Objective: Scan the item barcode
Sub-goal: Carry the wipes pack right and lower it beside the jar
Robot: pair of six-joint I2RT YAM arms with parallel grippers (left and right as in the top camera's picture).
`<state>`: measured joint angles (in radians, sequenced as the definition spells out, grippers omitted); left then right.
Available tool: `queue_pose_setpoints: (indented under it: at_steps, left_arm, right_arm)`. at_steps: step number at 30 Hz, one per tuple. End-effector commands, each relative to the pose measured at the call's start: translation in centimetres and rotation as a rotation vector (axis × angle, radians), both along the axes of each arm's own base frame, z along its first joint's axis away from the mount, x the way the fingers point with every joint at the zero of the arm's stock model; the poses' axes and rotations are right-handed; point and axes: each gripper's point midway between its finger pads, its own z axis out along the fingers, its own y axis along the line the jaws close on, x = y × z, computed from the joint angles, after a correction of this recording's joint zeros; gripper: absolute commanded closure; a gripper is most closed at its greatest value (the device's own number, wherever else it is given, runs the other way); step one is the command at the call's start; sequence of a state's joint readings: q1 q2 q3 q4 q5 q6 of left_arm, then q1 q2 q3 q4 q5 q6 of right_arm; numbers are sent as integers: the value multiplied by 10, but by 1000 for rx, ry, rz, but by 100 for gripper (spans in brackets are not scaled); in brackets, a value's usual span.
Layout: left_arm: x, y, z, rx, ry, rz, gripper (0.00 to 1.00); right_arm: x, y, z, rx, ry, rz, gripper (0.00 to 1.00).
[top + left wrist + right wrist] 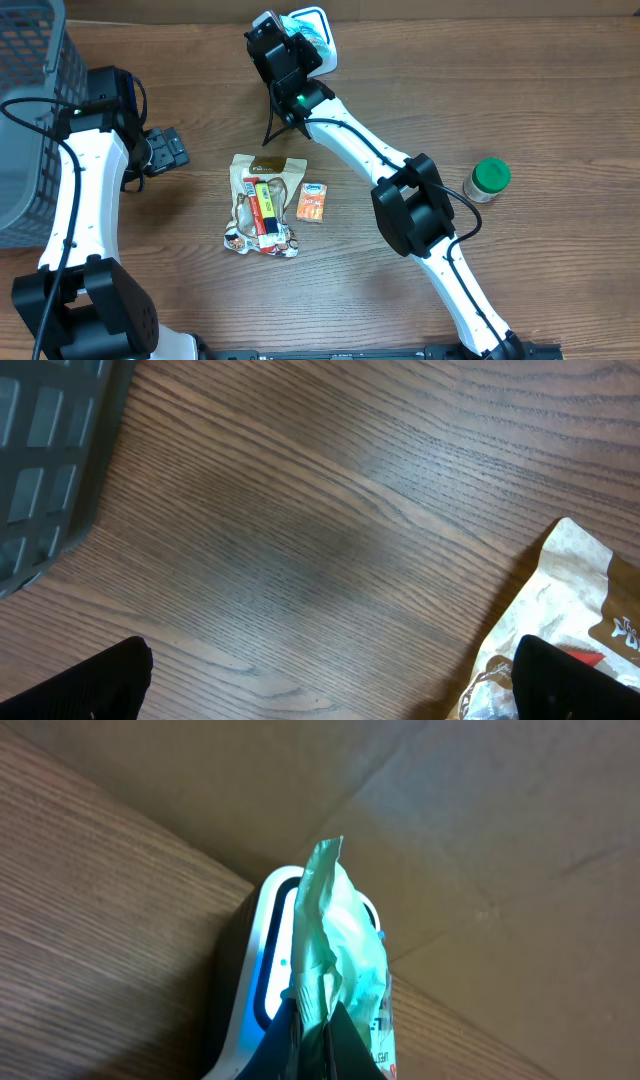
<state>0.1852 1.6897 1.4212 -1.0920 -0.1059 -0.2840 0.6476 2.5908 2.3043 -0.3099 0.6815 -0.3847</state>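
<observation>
Brown wooden tabletop (80,920). Right claw (318,1030) grips a crinkly green packet (345,950); face its barcode to the glowing white scanner (262,980) ahead.

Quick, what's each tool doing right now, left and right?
Left tool: open, holding nothing.
Right tool: closed on the green packet, at the scanner.
</observation>
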Motion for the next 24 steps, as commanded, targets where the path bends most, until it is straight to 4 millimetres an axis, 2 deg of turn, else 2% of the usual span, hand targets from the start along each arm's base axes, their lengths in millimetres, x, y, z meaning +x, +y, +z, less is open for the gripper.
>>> queue_pose_setpoints:
  at_steps: [1, 4, 6, 9, 13, 17, 18, 20, 21, 24]
  left_arm:
    - [4, 1, 2, 6, -4, -15, 0]
    - [4, 1, 2, 5, -4, -15, 0]
    - [4, 1, 2, 6, -4, -15, 0]
    - [4, 1, 2, 6, -4, -15, 0]
    - [4, 1, 2, 6, -4, -15, 0]
    - [4, 1, 2, 6, -4, -15, 0]
    - [4, 1, 2, 6, -4, -15, 0]
    - [4, 1, 2, 6, -4, -15, 0]
    - [4, 1, 2, 6, -4, -15, 0]
    - [4, 1, 2, 5, -4, -15, 0]
  right_arm:
    - [-5, -14, 62, 105, -62, -62, 97]
    - [-18, -27, 94, 154, -47, -94, 96]
    - [-30, -43, 111, 182, -16, -130, 97]
    - [-52, -65, 121, 193, 73, -157, 97]
    - [-97, -91, 104, 217, 343, -142, 96]
    - [-156, -119, 64, 214, 704, -157, 96]
    - [-184, -137, 48, 210, 876, -187, 96]
    - [-208, -157, 38, 221, 1017, -249, 96]
    - [-215, -166, 35, 226, 1055, -283, 96]
    - [-216, -180, 26, 272, 1097, -338, 96]
